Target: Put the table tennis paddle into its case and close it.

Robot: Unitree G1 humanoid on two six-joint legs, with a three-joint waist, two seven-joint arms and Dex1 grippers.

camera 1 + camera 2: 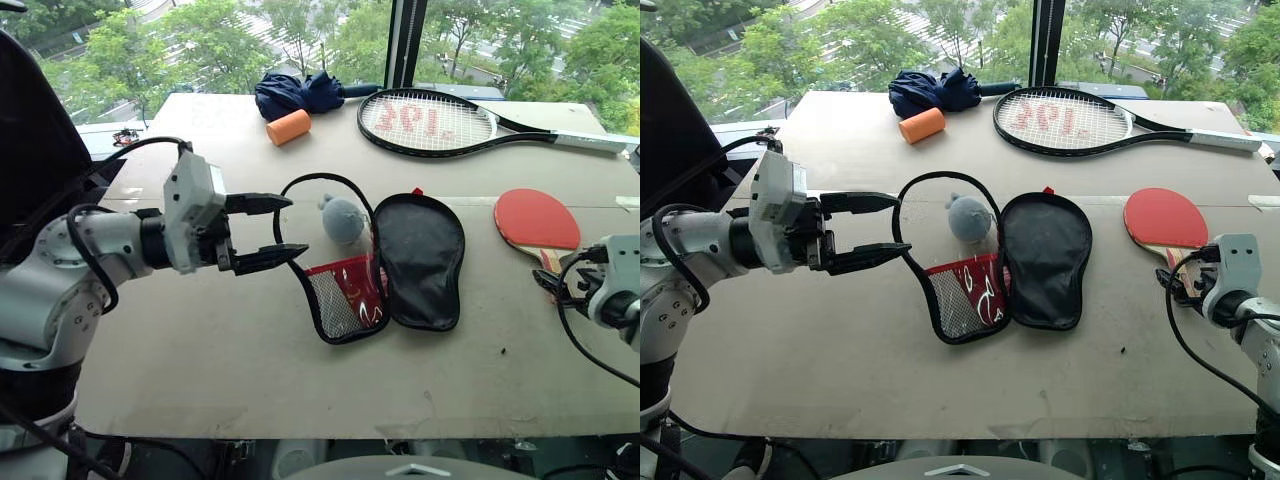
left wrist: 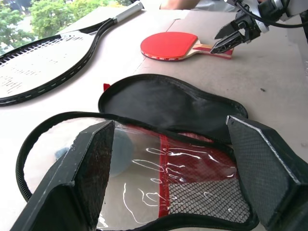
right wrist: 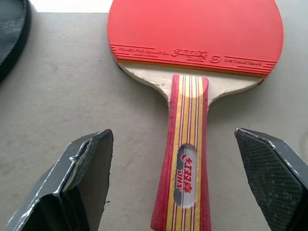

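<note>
Red smooth rubber faces the round table tennis paddle point(image 3: 195, 33); right gripper point(image 3: 180, 185) straddles its striped wooden handle, fingers spread, not touching. Left gripper point(image 1: 272, 232) gapes, empty, beside the unzipped mesh-and-plastic case point(image 1: 415, 255).

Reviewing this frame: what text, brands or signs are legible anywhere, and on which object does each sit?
"DHS" on the oval badge of the table tennis paddle handle.
A line of small print along the paddle's rubber edge: too small to read surely.
White marks on the case: glare, no readable words.
Red marks on the tennis racket strings: unreadable.
</note>
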